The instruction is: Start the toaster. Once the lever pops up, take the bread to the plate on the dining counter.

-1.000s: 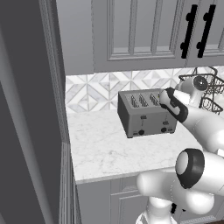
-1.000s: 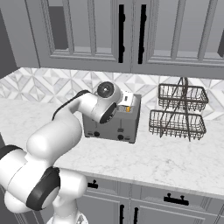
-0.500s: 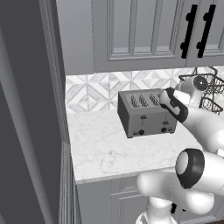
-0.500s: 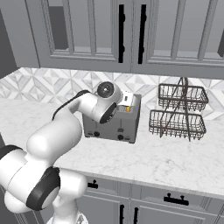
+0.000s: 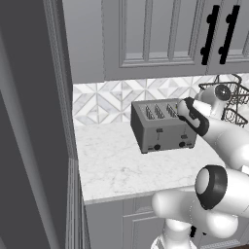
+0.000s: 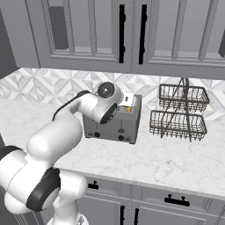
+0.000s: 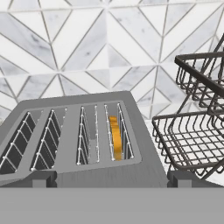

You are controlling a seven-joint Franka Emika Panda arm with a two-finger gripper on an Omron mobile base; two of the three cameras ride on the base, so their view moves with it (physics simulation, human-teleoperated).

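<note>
While I look along the hand:
Bread (image 7: 115, 137): sunk in the toaster's (image 7: 83, 144) rightmost slot, about 3 o'clock from its centre.
Gripper: fingers spread wide, grasping nothing I see.
Wire rack (image 7: 192, 131): 3 o'clock.

The toaster (image 5: 163, 125) stands on the worktop (image 5: 116, 165) near the tiled backsplash (image 5: 102, 99), below the wall cabinets (image 5: 155, 39). The bread (image 7: 115, 136) sits down in the toaster's rightmost slot — the other three slots lie to its left. A two-tier wire basket rack (image 6: 181, 113) stands on the same worktop to the toaster's right, apart from it. Base cabinets (image 6: 145, 202) run beneath the worktop.
</note>
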